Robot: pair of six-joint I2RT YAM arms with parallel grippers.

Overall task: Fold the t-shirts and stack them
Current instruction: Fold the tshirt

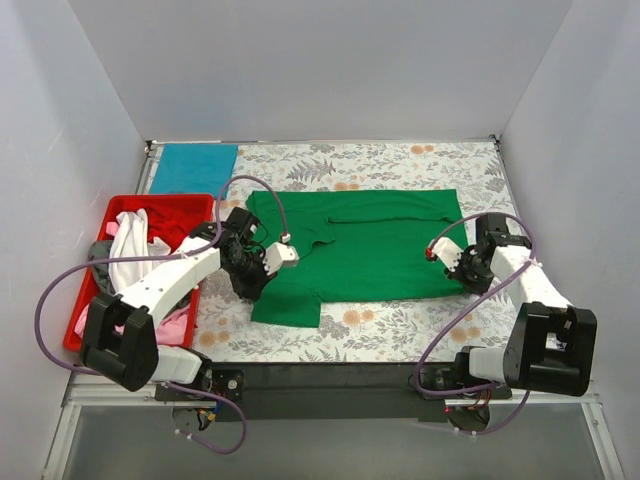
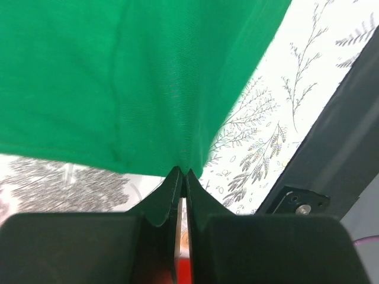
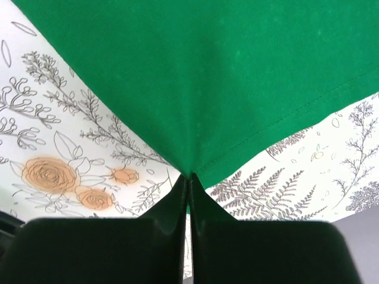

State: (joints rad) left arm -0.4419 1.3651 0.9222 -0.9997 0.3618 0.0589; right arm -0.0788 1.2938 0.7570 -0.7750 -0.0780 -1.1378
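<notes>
Green soft cloth t-shirt spread flat; left gripper clamped on its near-left edge, right gripper clamped on its right edge. Fold apparently starting; next, lift both evenly.

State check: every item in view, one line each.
green shirt: lying spread, pinched at two edges
teal shirt: folded, far left corner
tray shirts: crumpled heap, unfolded
red tray: holding that heap
left tool: shut on green shirt
right tool: shut on green shirt
</notes>
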